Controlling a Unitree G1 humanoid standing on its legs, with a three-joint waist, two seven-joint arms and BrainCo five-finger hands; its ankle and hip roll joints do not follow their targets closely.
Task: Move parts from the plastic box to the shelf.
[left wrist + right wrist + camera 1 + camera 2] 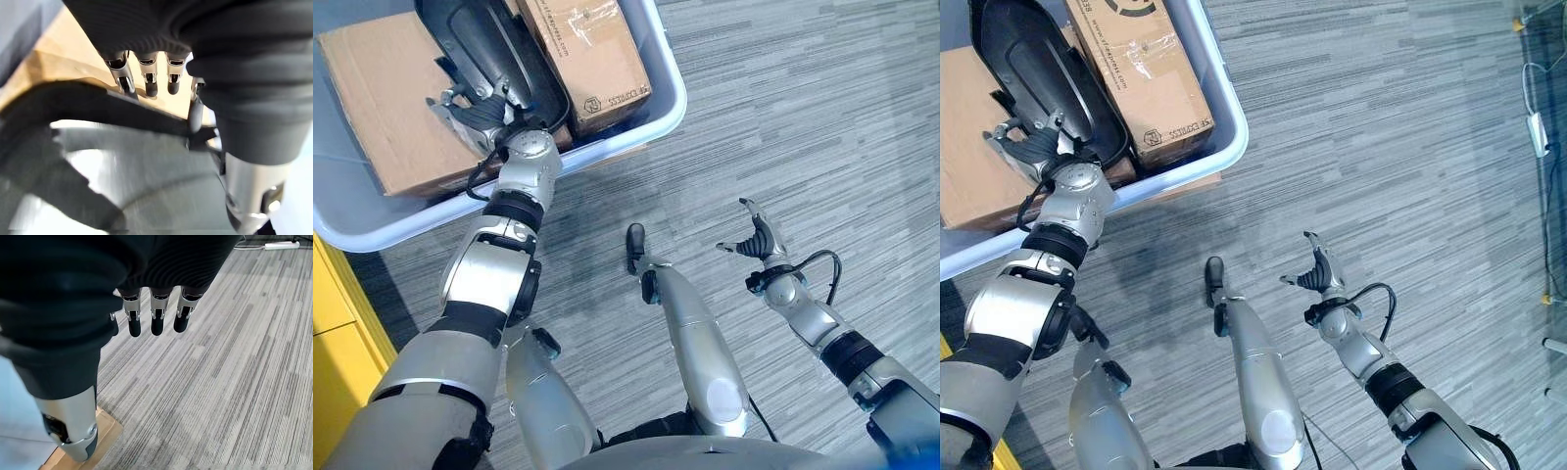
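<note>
A black moulded part lies in the pale plastic box, between two cardboard boxes. My left hand reaches over the box's near wall and rests at the near rim of the part. In the left wrist view that rim runs between my straight fingers and my thumb. The fingers are not curled round it. My right hand hangs open above the grey carpet, away from the box, fingers straight and holding nothing.
A flat cardboard box lies left of the black part and a taped one lies to its right. A brown board pokes out under the plastic box. A yellow unit stands at the left edge. Striped carpet stretches to the right.
</note>
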